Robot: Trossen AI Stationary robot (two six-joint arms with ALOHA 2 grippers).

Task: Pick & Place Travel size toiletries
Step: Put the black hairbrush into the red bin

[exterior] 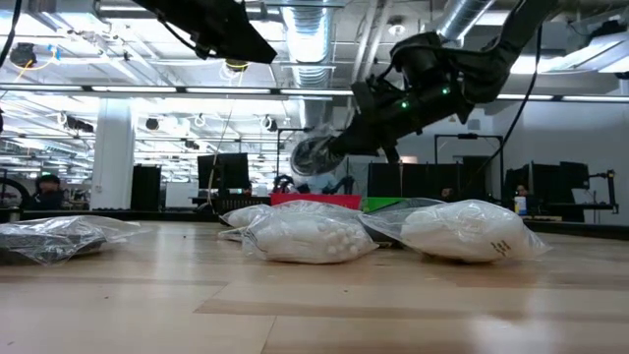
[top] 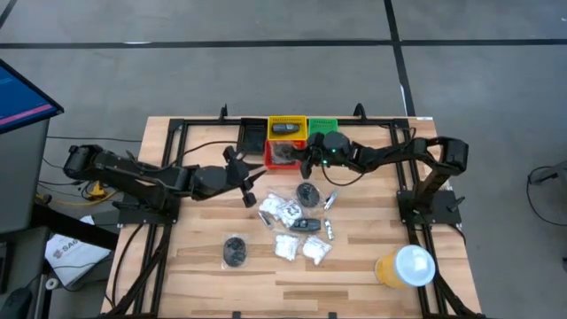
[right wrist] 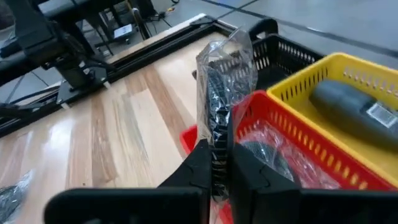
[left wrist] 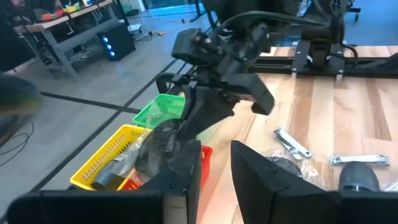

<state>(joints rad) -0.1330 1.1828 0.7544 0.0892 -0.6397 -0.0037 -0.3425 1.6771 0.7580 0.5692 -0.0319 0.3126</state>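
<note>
Two dark arms reach over the bench (top: pixel 354 275) in the overhead picture. At centre left, the left gripper (top: pixel 249 184) hangs over bare wood with its fingers apart and nothing between them. Lower left of centre lies one bagged dark grey disc (top: pixel 235 251), alone. Four bins sit along the upper centre edge: a black bin (top: pixel 253 137), a red bin (top: pixel 282 156) just below a yellow bin (top: pixel 287 127), and a green bin (top: pixel 322 124). The yellow bin holds one dark oblong piece. The right gripper (top: pixel 307 160) hovers at the red bin's right edge, its fingers clamped on a clear bagged dark disc (right wrist: pixel 219 81) held upright above the red bin's near corner. Below, in the middle of the frame, lies the loose pile: a second bagged disc (top: pixel 307 191), three white crinkly packets (top: pixel 282 210), one black oblong piece (top: pixel 306 225) and three silvery tubes (top: pixel 330 200). At lower right stands one orange cup (top: pixel 406 267) with a white lid.
</note>
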